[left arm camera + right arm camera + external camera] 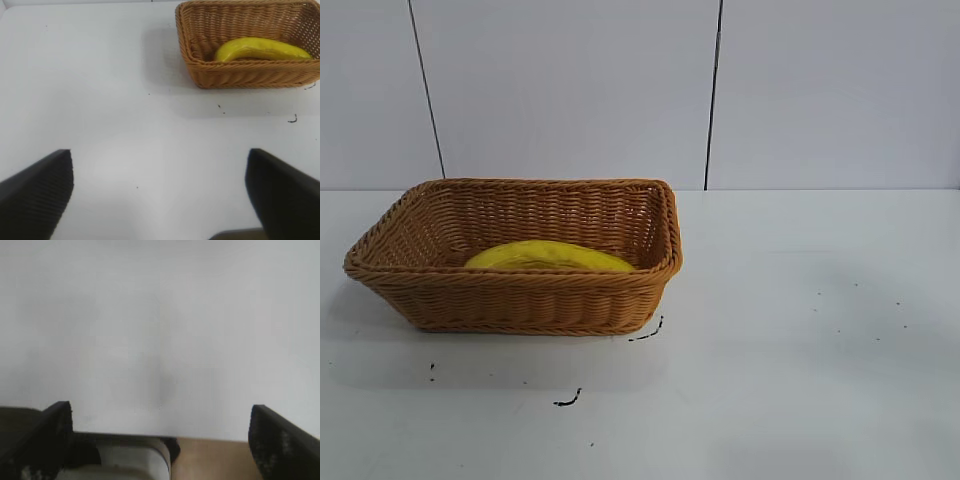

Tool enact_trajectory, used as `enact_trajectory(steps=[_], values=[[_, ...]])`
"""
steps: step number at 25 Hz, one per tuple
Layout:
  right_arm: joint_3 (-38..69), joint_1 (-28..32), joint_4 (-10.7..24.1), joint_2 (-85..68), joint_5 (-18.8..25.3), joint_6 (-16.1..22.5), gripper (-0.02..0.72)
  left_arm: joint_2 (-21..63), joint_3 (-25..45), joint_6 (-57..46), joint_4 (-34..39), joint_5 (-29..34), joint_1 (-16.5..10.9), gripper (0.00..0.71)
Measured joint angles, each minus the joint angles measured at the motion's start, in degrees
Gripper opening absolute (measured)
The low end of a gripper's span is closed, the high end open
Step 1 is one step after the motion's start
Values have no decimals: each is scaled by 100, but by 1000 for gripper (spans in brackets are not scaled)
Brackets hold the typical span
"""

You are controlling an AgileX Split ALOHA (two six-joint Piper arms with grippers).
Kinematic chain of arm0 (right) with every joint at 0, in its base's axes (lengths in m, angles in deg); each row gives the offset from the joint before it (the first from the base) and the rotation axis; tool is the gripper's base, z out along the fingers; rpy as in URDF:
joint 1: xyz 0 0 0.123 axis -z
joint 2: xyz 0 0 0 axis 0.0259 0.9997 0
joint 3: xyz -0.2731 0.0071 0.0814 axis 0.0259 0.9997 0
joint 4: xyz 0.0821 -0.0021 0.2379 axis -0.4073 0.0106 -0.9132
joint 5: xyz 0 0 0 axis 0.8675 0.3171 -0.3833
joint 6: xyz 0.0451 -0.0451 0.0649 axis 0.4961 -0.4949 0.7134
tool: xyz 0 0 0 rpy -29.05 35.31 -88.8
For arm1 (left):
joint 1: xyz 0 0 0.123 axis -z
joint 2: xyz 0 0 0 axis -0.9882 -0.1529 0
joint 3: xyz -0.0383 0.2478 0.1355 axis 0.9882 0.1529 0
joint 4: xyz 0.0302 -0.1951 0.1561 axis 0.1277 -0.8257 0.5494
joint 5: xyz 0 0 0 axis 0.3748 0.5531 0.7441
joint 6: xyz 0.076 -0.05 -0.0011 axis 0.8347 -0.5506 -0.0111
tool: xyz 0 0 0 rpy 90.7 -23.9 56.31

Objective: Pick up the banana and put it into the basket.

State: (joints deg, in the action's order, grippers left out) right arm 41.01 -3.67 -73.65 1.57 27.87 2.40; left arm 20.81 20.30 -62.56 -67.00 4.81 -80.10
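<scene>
A woven wicker basket (520,300) sits on a white surface (800,380), and the yellow banana (548,257) lies flat inside it, along its floor. The left gripper (160,195) hovers over bare surface well apart from the basket, fingers spread wide and empty. The right gripper (160,440), also spread and empty, hangs at the surface's edge.

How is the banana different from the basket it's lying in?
The banana is smooth and bright yellow; the basket is woven and tan-orange. The banana is long and curved; the basket is rectangular with sloping sides. The banana is smaller and lies inside the basket, which sits on the white table. Neither is touched by a pincer.
</scene>
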Motion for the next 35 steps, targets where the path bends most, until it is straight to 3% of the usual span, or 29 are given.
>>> enact_trajectory(steps=[6,35], values=[[5,0,7,-721,7,0,657,0,0,0,0,0,0,693],[11,0,227,-1065,15,-4,657,0,0,0,0,0,0,693]])
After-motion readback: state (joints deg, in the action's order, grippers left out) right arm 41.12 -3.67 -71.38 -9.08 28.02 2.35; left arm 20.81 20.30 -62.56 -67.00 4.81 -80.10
